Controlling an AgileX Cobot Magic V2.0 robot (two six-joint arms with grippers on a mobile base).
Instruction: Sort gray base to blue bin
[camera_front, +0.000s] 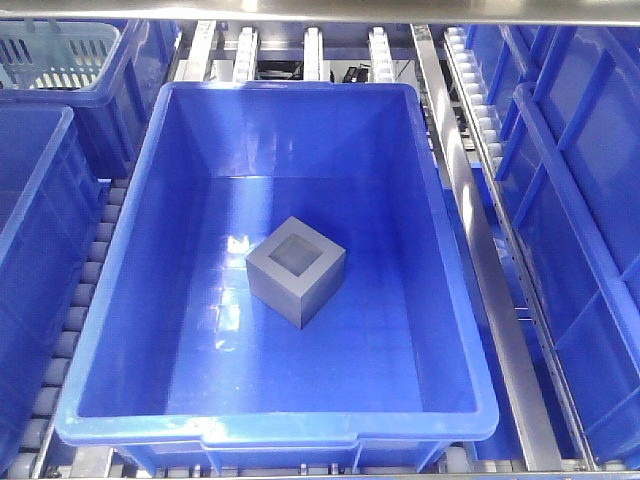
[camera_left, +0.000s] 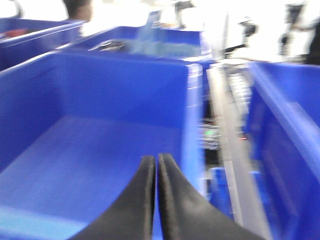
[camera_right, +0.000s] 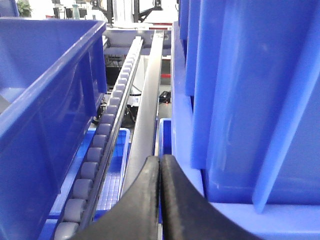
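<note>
The gray base (camera_front: 296, 270) rests on the floor of the blue bin (camera_front: 130, 270) in the front view, its square recess facing up, a little left of the bin's middle. Neither arm shows in that view. In the left wrist view my left gripper (camera_left: 156, 161) is shut with nothing between its black fingers, hanging over the inside of a blue tote (camera_left: 90, 90); the picture is blurred. My right gripper (camera_right: 160, 160) is shut too, holding nothing, above a metal rail (camera_right: 145, 120) between totes. A bit of the gray base shows at the left edge of the right wrist view.
More blue totes flank the bin: left (camera_front: 40, 210), back left (camera_front: 110, 90) holding a pale teal basket (camera_front: 55, 50), and right (camera_front: 580, 230). Roller tracks (camera_front: 85, 290) and a metal rail (camera_front: 480, 240) run between them. A ribbed tote wall (camera_right: 250, 90) stands close by my right gripper.
</note>
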